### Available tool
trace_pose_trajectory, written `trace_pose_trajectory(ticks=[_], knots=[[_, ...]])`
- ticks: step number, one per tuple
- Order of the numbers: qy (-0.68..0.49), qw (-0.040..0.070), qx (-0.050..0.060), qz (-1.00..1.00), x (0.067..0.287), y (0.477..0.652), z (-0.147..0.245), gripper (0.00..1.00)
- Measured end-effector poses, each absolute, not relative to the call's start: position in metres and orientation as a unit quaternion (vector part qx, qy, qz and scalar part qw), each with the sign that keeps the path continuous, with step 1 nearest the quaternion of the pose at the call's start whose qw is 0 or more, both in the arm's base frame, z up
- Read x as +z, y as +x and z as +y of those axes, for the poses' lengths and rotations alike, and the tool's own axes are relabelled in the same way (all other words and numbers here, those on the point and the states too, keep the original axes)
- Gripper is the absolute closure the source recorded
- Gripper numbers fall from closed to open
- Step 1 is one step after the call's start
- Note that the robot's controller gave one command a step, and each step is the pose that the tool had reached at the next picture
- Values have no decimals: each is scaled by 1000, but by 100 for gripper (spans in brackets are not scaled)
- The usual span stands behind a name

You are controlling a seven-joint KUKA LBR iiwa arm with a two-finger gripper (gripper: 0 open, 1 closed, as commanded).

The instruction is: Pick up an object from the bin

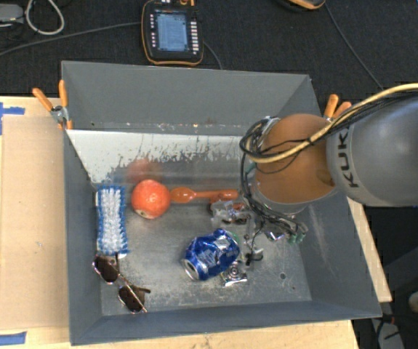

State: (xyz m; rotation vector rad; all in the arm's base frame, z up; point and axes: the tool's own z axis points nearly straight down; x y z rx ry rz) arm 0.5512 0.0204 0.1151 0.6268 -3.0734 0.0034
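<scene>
The robot's gripper (pixel 248 260) hangs just beside a crushed blue aluminium drink can (pixel 210 254) near the front edge of the grey metal bin (pixel 187 100). Whether it is open or closed cannot be told. The can looks light, dented and slick, and its flattened middle is probably the best hold.

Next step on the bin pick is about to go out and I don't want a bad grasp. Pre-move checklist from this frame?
1. Gripper near a target: ok, at the right edge of the crushed blue can.
2. Can free of clutter: cannot tell, small metal piece sits close at its lower right.
3. Orange ball and orange spoon-like tool apart from can: ok.
4. Brush and sunglasses out of the way: ok, at bin's left.
5. Gripper height above bin floor: cannot tell.
</scene>
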Motion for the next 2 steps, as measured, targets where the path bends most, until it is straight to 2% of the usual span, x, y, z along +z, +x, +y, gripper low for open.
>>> trace_pose_trajectory(ticks=[1, 2], knots=[[156, 2, -3, -988, 97, 540, 69, 100], [156, 2, -3, -988, 97, 540, 69, 100]])
